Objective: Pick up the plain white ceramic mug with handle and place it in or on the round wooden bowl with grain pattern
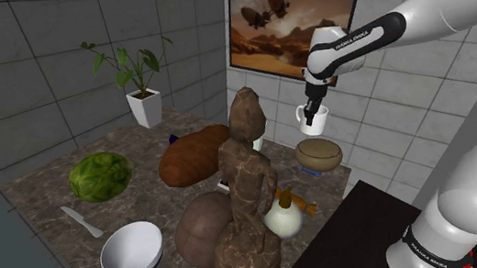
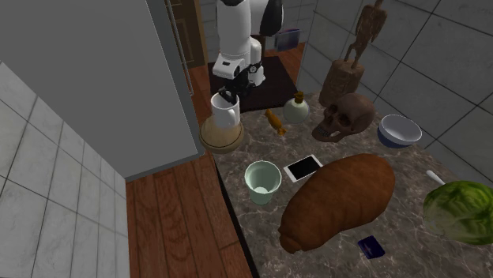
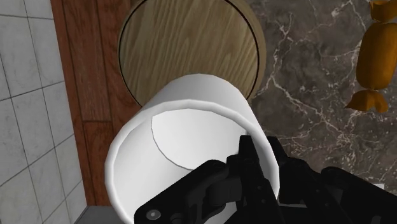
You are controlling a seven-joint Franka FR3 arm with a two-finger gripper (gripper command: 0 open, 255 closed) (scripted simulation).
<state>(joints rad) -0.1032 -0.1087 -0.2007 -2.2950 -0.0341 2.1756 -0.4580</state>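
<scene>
The gripper (image 3: 262,159) is clenched on the rim of the white mug (image 3: 184,114), which hangs in open air just above the wooden bowl (image 3: 191,44) at the table (image 3: 305,70) edge beside the floorboards (image 3: 89,76), the mug hiding the bowl's near rim.

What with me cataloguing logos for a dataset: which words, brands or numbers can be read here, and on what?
"FRANKA EMIKA": on the forearm's dark band.
"FRANKA EMIKA": on the lower joint's dark band, small.
No lettering can be made out on the white mug, the wall picture, the phone or the dark blue card.
</scene>
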